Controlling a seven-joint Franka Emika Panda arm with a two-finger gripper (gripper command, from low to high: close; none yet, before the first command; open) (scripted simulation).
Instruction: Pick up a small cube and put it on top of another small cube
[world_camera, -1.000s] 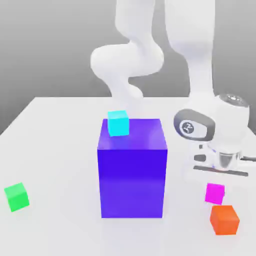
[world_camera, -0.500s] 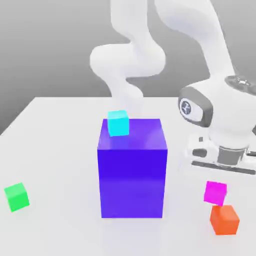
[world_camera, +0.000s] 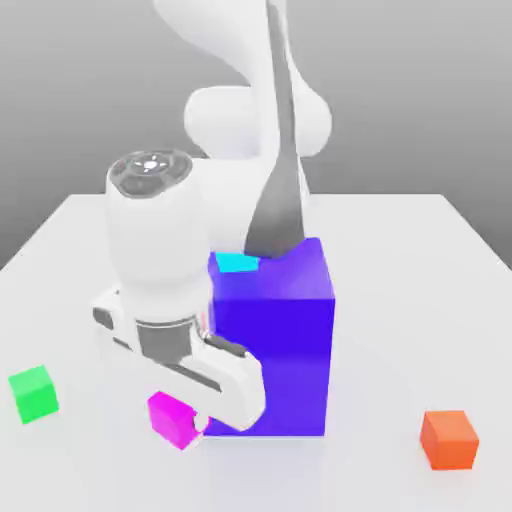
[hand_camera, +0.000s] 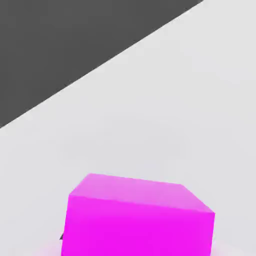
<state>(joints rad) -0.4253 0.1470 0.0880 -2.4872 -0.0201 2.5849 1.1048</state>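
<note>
The pink cube (world_camera: 172, 419) (hand_camera: 137, 217) is pinched in the gripper (world_camera: 190, 425), held clear of the table (world_camera: 400, 260) just in front of the blue block (world_camera: 272, 335), at its lower left. The green cube (world_camera: 33, 392) lies at nine o'clock of it, the orange cube (world_camera: 449, 438) at three o'clock. A cyan cube (world_camera: 237, 262) sits on the block.

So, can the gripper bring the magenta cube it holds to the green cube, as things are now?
Probably yes. The gripper is shut on the magenta cube, and only bare table lies between it and the green cube; the big blue block stands on the other side.
</note>
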